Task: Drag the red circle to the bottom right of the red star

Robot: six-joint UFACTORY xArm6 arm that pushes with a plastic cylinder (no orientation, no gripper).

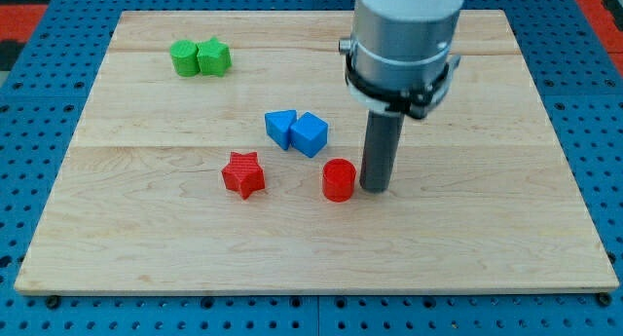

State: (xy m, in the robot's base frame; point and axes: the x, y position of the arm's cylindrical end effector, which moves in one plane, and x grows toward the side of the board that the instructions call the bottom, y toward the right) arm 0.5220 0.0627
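The red circle (pixel 338 180) is a short red cylinder near the middle of the wooden board (pixel 146 239). The red star (pixel 243 174) lies to its left, about a hundred pixels away and at nearly the same height in the view. My tip (pixel 375 188) stands right beside the red circle on its right side, touching it or nearly so. The rod rises straight up into the grey arm body (pixel 404 44) at the view's top.
Two blue blocks (pixel 297 131) lie touching each other just above the red pair. Two green blocks (pixel 201 57) sit side by side at the view's top left. The board rests on a blue perforated base (pixel 29 102).
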